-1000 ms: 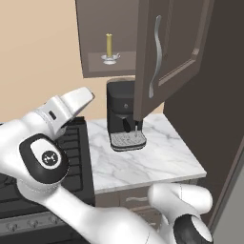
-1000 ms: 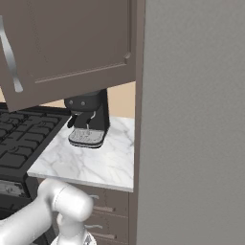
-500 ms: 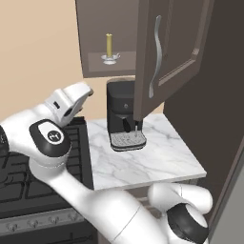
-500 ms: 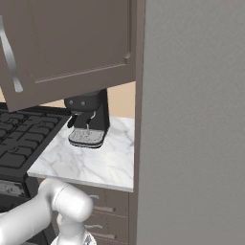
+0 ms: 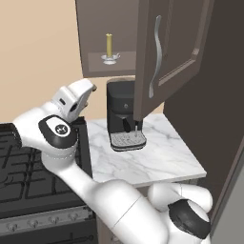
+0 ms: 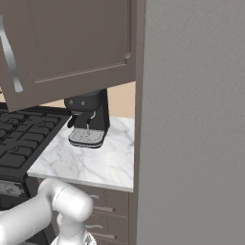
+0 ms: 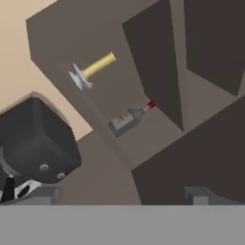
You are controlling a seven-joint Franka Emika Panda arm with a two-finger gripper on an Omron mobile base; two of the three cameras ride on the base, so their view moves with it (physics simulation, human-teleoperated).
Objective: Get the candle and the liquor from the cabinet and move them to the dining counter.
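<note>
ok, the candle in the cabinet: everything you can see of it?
The candle is a slim pale-yellow stick, unlit as far as shows, upright in a small clear, silvery dish holder. It stands on the shelf of the open dark brown cabinet, above the black coffee machine. In the hand view the liquor stands apart beside it. Nothing else touches it.

A black coffee machine (image 5: 125,114) stands on a small marble counter (image 5: 157,159), below and right of the tool; a black stove (image 5: 28,167) lies left.
</note>
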